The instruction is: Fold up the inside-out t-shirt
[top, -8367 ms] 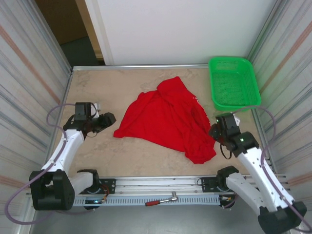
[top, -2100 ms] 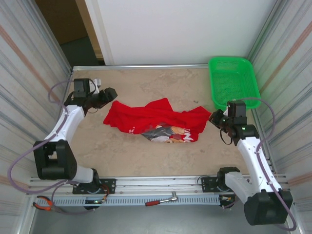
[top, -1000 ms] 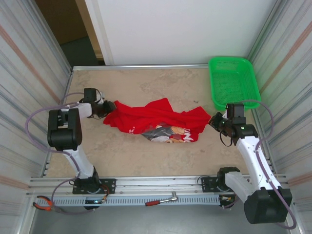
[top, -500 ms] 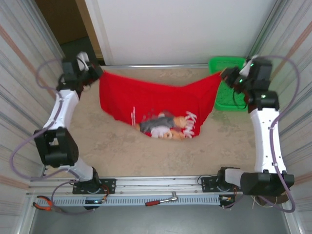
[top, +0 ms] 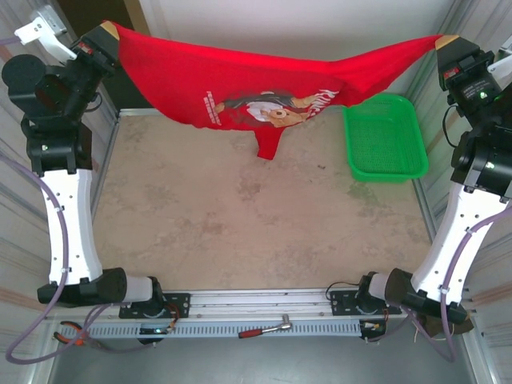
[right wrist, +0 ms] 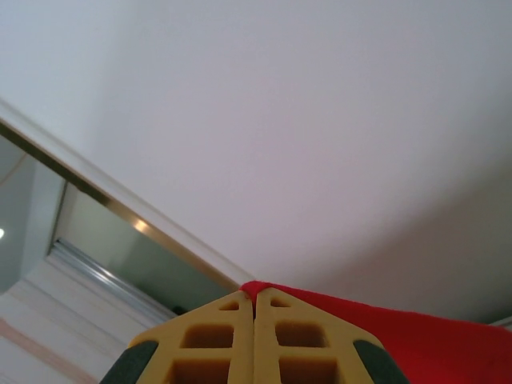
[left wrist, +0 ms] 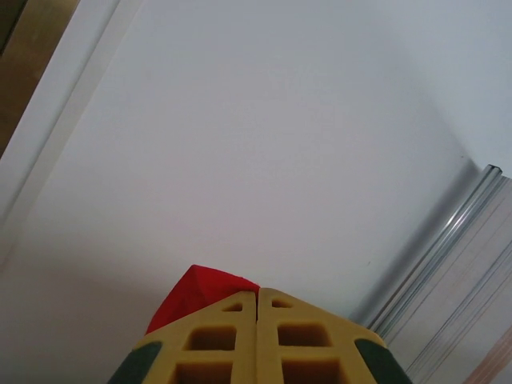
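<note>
The red inside-out t-shirt (top: 240,76) hangs stretched in the air high above the table, a cartoon print and white lettering facing the camera and a sleeve dangling below. My left gripper (top: 106,32) is shut on its upper left corner, and red cloth (left wrist: 196,292) pokes out past the yellow fingertips. At the upper right, my right gripper (top: 445,42) is shut on the other corner, with red cloth (right wrist: 384,324) running off to the left of its closed jaws (right wrist: 255,294). In the left wrist view my left gripper (left wrist: 256,292) points up at the white wall.
A green mesh basket (top: 384,136) stands at the table's back right, partly under the shirt's right end. The beige tabletop (top: 256,216) lies bare below the shirt. Corrugated side walls stand close to both arms. A ratchet wrench (top: 268,329) lies on the front rail.
Both arms have lifted the shirt from just above the table to high in the air and pulled it tauter. The print now hangs higher, well off the tabletop.
</note>
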Available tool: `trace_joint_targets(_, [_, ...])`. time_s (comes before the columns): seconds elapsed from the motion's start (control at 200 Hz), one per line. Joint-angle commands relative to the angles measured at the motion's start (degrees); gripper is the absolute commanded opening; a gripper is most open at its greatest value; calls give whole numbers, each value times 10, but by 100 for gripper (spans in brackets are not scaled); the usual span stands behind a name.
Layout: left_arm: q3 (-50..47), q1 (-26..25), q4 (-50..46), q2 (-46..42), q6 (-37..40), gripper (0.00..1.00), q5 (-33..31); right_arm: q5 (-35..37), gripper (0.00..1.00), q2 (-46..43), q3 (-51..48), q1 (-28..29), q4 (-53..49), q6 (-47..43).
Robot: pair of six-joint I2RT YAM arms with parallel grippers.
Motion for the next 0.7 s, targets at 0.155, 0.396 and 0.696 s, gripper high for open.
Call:
trace_joint_targets(0.155, [-30, 10, 41, -61, -23, 0, -36, 24, 0, -57, 49, -18, 50, 15])
trace_joint_targets(0.396, [19, 37, -63, 29, 9, 0, -31, 16, 0, 6, 19, -7, 38, 26])
trace_joint_targets(0.696, [20, 37, -86, 152, -42, 0, 58, 14, 0, 79, -52, 66, 31, 9])
